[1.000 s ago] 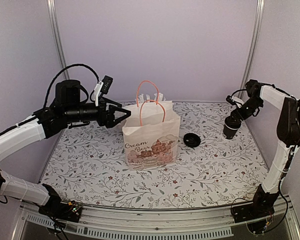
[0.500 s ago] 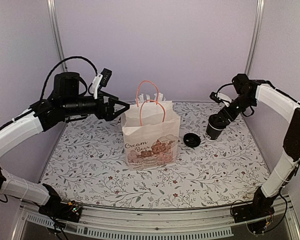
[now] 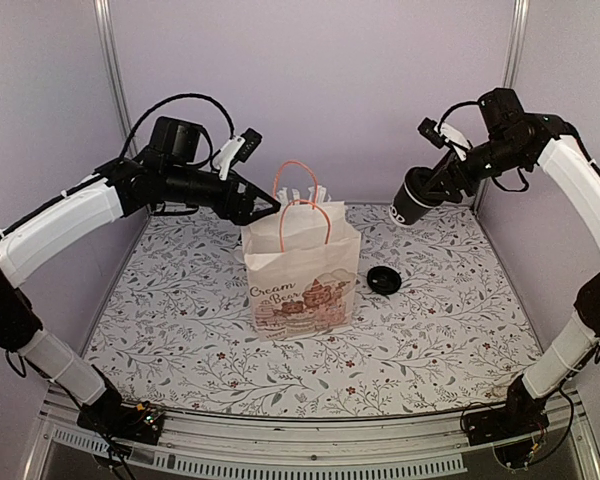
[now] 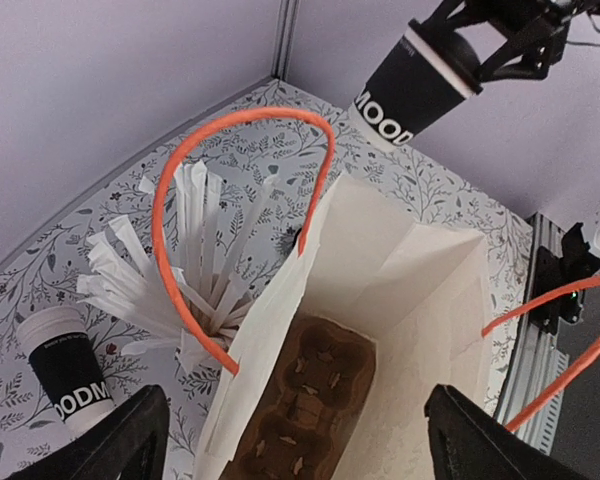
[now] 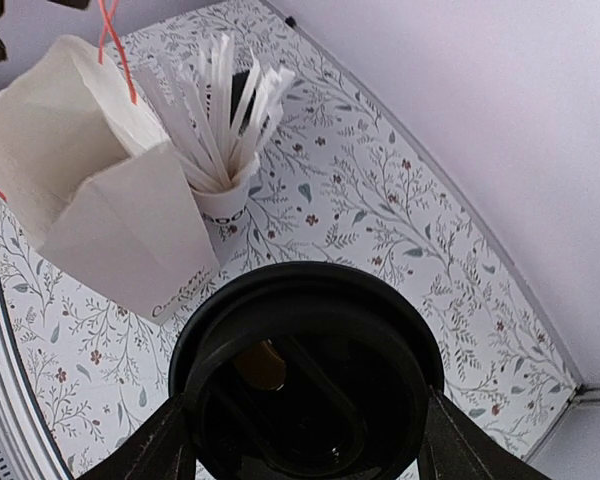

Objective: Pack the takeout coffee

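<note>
The takeout coffee (image 3: 412, 200) is a black cup with a black lid (image 5: 305, 390), held tilted in the air to the right of and above the paper bag (image 3: 302, 270). My right gripper (image 3: 432, 188) is shut on its upper part, one finger on each side of the lid (image 5: 305, 445). The left wrist view shows the cup (image 4: 415, 85) beyond the bag's far edge. My left gripper (image 3: 255, 207) hovers wide open at the bag's back left corner, looking down into its mouth (image 4: 295, 430). A brown cup carrier (image 4: 300, 410) lies at the bottom of the bag.
A loose black lid (image 3: 384, 280) lies on the table right of the bag. Behind the bag stand a white cup of wrapped sticks (image 4: 195, 260) and a stack of cups (image 4: 70, 370). The bag's orange handles (image 3: 302, 200) stand upright.
The right arm has lifted the coffee off the table and carried it up and left towards the bag. The left gripper has moved right, to the bag's mouth.
</note>
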You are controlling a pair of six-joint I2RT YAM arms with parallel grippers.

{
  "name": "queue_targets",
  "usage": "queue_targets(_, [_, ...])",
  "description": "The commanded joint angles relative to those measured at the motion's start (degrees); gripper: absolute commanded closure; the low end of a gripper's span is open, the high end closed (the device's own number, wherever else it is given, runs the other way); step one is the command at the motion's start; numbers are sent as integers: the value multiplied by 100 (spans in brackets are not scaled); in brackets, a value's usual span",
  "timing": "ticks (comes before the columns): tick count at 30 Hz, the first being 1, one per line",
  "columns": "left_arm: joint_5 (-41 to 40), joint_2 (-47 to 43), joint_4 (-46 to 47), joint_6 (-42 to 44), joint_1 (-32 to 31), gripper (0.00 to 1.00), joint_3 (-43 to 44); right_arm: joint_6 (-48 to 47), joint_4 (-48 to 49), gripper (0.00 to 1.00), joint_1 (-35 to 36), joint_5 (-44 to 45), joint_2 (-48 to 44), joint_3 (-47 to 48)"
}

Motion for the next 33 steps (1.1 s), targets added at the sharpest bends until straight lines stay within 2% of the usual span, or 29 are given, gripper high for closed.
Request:
queue_targets(1, [213,302,-621,450,75,9,425,-436,-548,45,459,-461,-19,824])
queue_targets(4, [-34,476,-662,496,75,10,610,-648,-599,46,928,-501,-9,1194])
queue_targets(7, [-146,635,-662,608,90,12,771,-786,-398,52,1469,-378,-76,1230])
queue_targets(10, [-74,775,-700,690,114,14,892,-787,-173,59,1933,-271,-73,1240])
queue_targets(17, [291,941,-743,689,123,23,856,-735,310,61,2682,18,169,1257])
queue_targets(26, [921,824,-532,473,88,32,534,-391,479,62,2923,317,798,1257])
queue_targets(33, [1211,284,-138,207,-116,34,-19,-446,12,63,3167,277,927,1168])
